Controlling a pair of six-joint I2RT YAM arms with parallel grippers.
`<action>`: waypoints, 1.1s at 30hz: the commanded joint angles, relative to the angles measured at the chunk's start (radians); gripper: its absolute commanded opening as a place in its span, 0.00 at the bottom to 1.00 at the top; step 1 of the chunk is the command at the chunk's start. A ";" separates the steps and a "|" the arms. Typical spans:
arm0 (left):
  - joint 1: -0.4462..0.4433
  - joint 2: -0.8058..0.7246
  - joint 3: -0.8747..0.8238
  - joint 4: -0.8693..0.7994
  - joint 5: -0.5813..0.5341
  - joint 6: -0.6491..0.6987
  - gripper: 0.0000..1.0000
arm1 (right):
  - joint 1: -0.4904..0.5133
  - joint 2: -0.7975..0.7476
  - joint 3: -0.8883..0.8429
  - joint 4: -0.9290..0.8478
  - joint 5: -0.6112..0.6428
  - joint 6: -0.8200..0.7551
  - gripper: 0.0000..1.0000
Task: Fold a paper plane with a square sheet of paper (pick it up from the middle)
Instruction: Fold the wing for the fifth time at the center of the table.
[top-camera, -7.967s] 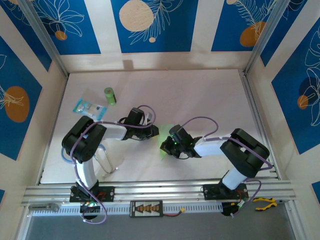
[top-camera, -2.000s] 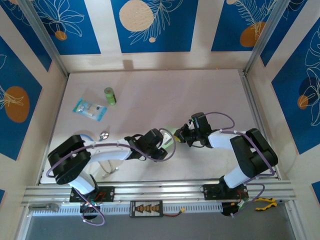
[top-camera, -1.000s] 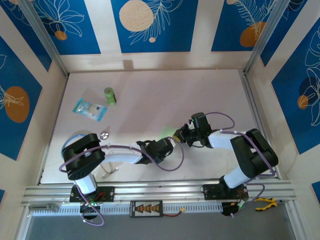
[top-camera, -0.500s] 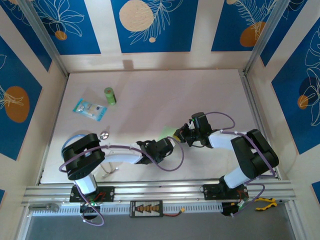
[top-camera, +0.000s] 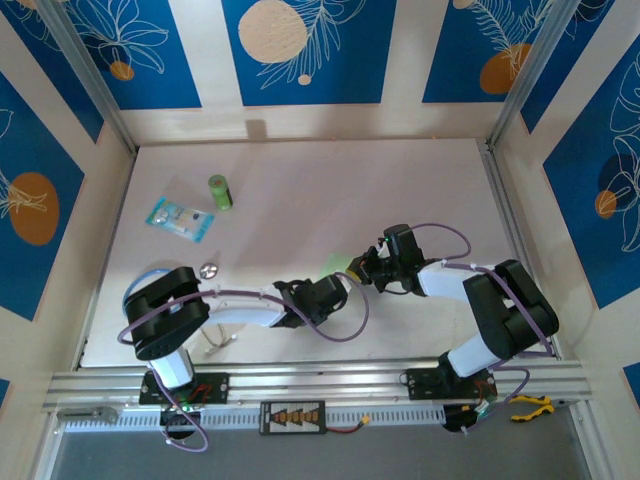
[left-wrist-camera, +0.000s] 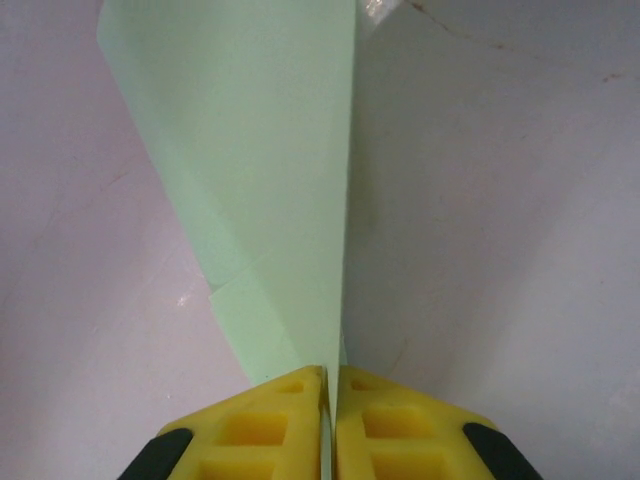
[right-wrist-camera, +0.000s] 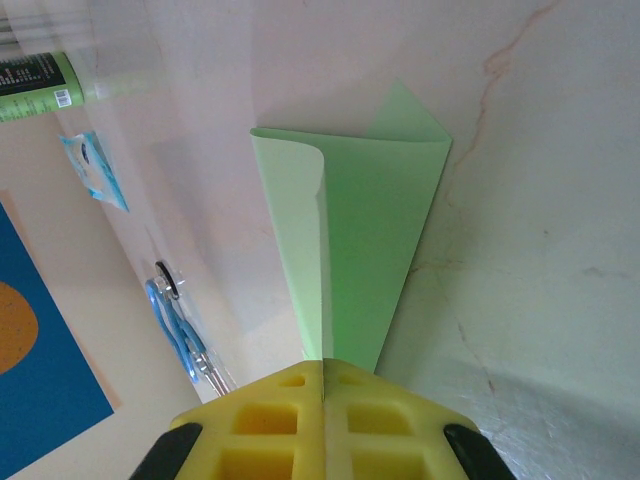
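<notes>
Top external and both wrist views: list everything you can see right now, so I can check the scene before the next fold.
square sheet of paper: one, pale green, partly folded, mid-table between both grippers
green cylinder: one, green, far left of the table
packet: one, clear with blue print, just near-left of the cylinder
round metal piece: one, silver, left side, nearer than the packet
stethoscope: one, blue tubing, left side of the table
pliers: one pair, yellow handles, by the right arm's base
table: one, pale pinkish white
left gripper: one, yellow pads, shut on the paper's edge
right gripper: one, yellow pads, shut on the paper's fold
</notes>
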 joint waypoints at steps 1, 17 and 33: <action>-0.010 0.006 0.029 -0.021 -0.012 -0.018 0.12 | -0.004 -0.022 -0.017 -0.022 -0.006 -0.007 0.03; -0.010 -0.023 0.033 0.003 -0.002 -0.027 0.20 | -0.006 -0.017 -0.026 -0.007 -0.010 -0.010 0.02; 0.006 -0.014 0.036 -0.004 0.074 -0.048 0.25 | -0.011 -0.014 -0.030 -0.008 -0.010 -0.015 0.03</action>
